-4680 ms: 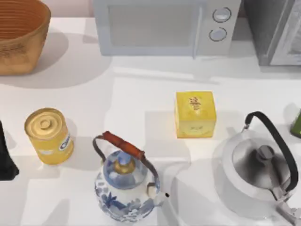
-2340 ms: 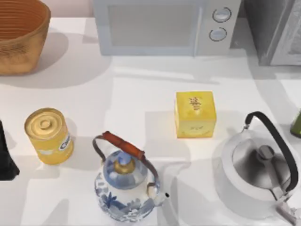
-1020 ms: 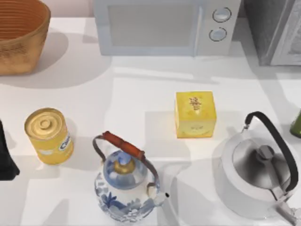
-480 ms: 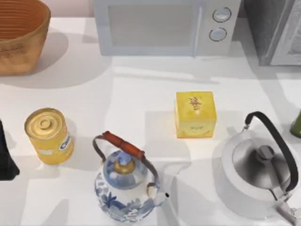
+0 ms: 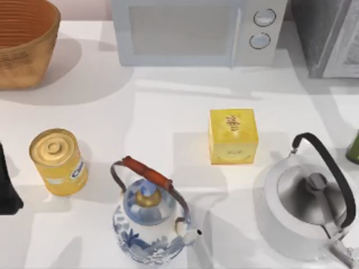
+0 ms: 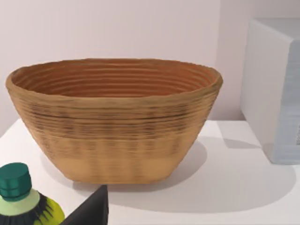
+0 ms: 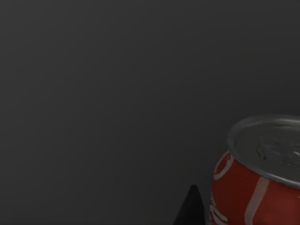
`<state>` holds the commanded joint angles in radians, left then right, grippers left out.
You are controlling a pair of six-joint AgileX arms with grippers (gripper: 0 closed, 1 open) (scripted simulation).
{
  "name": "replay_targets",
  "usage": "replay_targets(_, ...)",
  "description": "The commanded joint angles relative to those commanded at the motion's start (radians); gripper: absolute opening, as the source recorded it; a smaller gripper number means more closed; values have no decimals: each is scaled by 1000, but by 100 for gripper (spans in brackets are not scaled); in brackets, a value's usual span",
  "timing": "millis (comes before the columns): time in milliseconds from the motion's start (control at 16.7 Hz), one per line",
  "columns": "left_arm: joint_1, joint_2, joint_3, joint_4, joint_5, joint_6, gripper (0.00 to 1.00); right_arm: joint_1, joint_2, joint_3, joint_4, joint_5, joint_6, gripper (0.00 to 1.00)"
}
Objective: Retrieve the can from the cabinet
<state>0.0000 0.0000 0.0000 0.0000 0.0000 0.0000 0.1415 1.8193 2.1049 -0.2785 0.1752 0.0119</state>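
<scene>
At the far left edge of the top view, a black part of my left arm [image 5: 7,188] sits low beside the table; whether its gripper is open or closed cannot be told. Its wrist view looks across the white table [image 6: 225,187] at a woven, tan wicker basket [image 6: 115,117], with a green-capped bottle with a yellow label [image 6: 21,197] at the near corner and a dark fingertip [image 6: 91,211] just beside it.

On the left half of the table stands a short yellow tin with a gold lid [image 5: 58,161], upright. Near it, toward the front, is a blue-and-white porcelain teapot with a brown-wrapped handle [image 5: 150,216]. Behind these, along the back edge, is a white microwave with two round knobs [image 5: 196,31].

A small yellow cube-shaped box [image 5: 233,136] rests right of centre, apart from the teapot. To its right, at the front, stands a brushed steel kettle with a black arched handle [image 5: 308,207] — and a dark green object [image 5: 354,148] peeks in at the right edge.

In the back right corner is the large dark-grey cabinet with a lighter grey framed door panel [image 5: 328,33]. The right wrist view is dark, the surroundings a plain dark grey; a red drink can with a silver top [image 7: 260,183] stands upright there, with a dark fingertip [image 7: 190,208] of the right gripper just beside it — whether that gripper grips the can cannot be told.
</scene>
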Motion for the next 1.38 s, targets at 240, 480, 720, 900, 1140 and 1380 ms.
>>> replay_targets(240, 0, 0, 0, 0, 0, 0, 100, 0, 0, 0, 0, 0, 0, 0)
replay_targets(480, 0, 0, 0, 0, 0, 0, 100, 6, -16, -6, -10, 5, 2, 0)
replay_targets(720, 0, 0, 0, 0, 0, 0, 100, 46, -157, -63, -99, 45, 4, 0)
replay_targets(900, 0, 0, 0, 0, 0, 0, 100, 91, -313, -118, -191, 84, 3, 0)
replay_targets(1140, 0, 0, 0, 0, 0, 0, 100, 138, -468, -175, -290, 128, 1, 0)
replay_targets(1380, 0, 0, 0, 0, 0, 0, 100, 145, -487, -183, -305, 135, 0, 0)
